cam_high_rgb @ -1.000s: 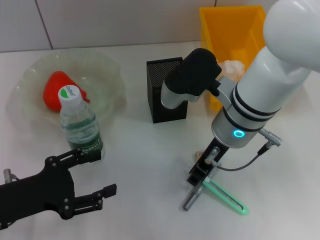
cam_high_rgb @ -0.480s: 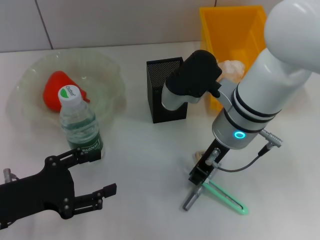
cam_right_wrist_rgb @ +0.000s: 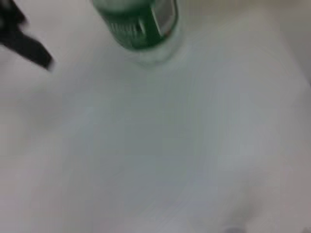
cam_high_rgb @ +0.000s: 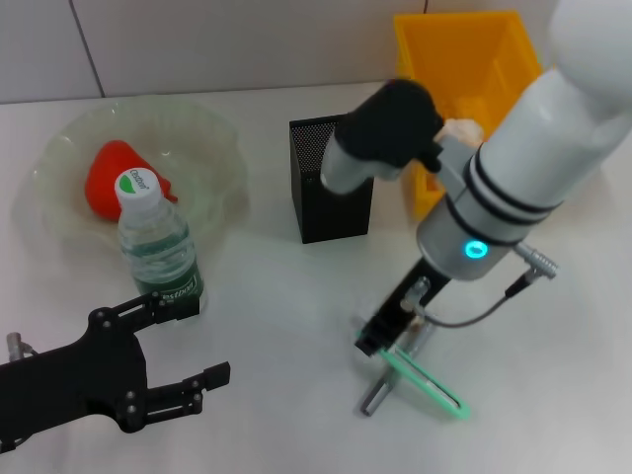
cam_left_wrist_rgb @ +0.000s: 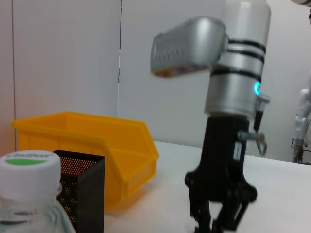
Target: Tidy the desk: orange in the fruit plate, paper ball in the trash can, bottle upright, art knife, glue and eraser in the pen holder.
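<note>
Right pincer (cam_high_rgb: 380, 341) low over surface (cam_high_rgb: 286, 296), at green art knife (cam_high_rgb: 425, 380) and grey glue stick (cam_high_rgb: 380, 393); grip unclear, possibly closing on knife. Left pincer (cam_high_rgb: 183, 346) wide, idle beside upright bottle (cam_high_rgb: 158, 247). Orange (cam_high_rgb: 109, 173) in fruit plate (cam_high_rgb: 212, 138). Pen holder (cam_high_rgb: 316, 197) beside trash can (cam_high_rgb: 464, 59).

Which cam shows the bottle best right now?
Head view: the whole bottle stands upright by the fruit plate, cap and label clear. Left wrist view catches only its cap and shoulder at the edge. Right wrist view shows just its blurred lower part.
</note>
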### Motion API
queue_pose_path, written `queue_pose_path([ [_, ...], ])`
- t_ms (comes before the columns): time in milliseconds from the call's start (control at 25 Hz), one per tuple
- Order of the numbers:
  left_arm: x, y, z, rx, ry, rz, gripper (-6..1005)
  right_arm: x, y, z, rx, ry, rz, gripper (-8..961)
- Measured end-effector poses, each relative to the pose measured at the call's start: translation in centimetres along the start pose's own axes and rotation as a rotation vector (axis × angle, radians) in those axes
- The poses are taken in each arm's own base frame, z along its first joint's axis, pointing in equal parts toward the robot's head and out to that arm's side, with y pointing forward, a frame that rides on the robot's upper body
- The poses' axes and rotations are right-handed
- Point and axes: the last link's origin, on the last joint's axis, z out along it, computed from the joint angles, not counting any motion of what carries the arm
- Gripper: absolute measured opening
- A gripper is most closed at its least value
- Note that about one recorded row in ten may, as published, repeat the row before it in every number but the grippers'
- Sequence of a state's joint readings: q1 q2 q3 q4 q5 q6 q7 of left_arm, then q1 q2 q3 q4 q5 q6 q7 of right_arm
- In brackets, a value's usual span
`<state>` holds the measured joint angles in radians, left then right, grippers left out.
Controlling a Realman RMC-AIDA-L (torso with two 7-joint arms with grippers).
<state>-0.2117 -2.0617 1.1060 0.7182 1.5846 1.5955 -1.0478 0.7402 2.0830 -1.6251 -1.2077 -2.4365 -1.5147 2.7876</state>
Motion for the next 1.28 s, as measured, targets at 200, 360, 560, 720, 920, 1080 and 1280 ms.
queue_pose_path([
  [200,0.1,0.0,0.0,-0.001,0.001,0.002,813,-0.9,-1.0,-3.1,-0.005,-0.112,0.022,188],
  [360,0.1,0.0,0.2,-0.004,0.005,0.001,813,-2.0,-2.4,-8.1,0.044,-0.306,0.047,196],
  [560,0.3,-0.1,0.4,-0.011,0.010,0.004,813,-2.8,-3.7,-13.4,0.130,-0.544,0.051,205],
  [720,0.4,-0.1,0.6,-0.014,0.015,0.005,813,-3.0,-4.1,-14.7,0.162,-0.665,0.037,212],
  [920,0.5,-0.1,0.8,-0.018,0.020,0.004,813,-3.3,-5.5,-14.5,0.184,-0.836,0.018,221],
  [1080,0.6,-0.1,0.8,-0.019,0.021,-0.003,813,-3.1,-6.1,-12.6,0.123,-0.945,-0.030,228],
  [1280,0.6,-0.1,0.9,-0.023,0.022,-0.007,813,-3.2,-6.3,-10.8,0.111,-0.990,-0.077,237],
])
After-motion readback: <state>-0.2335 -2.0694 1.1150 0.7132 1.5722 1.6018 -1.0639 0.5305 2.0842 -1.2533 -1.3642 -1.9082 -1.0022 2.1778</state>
